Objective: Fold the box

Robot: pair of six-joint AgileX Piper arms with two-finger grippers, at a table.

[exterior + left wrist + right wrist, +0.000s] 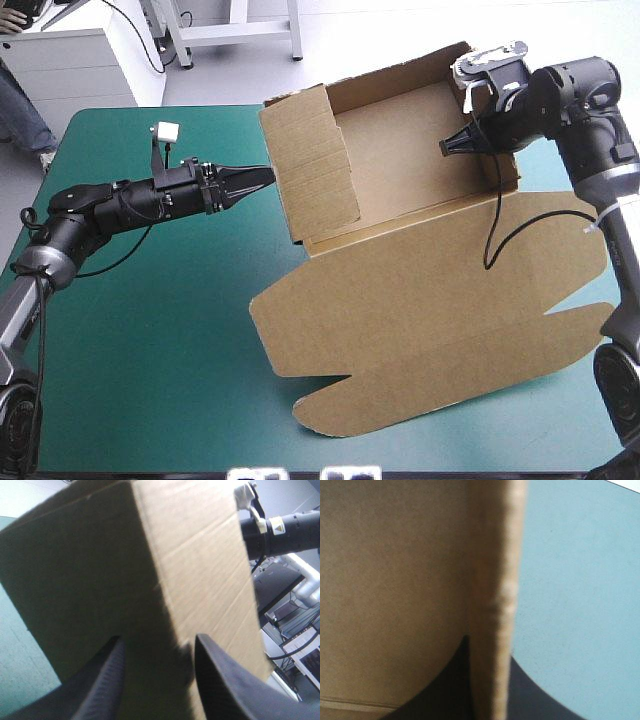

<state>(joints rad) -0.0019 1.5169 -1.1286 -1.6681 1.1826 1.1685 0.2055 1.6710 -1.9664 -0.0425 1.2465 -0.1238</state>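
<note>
The brown box (400,190) stands on the far half of the teal-green table (130,330), its walls raised into an open tray and its lid (420,320) lying flat toward the near edge. The right pincer (455,143) is clamped almost closed on the right wall (490,580), with the board's edge running up between its black fingers. The left pincer (157,675) has its fingers apart and holds nothing. Its tip is right at the outer face of the left wall (310,165), though I cannot tell whether it touches. The board looks light and stiff, and it will likely bend only along its scored creases and spring back if released. It is best pinched at a free wall edge near a crease rather than mid-panel. A hard pinch may crush the fluting, and a sideways push could slide the whole tray across the cover.
</note>
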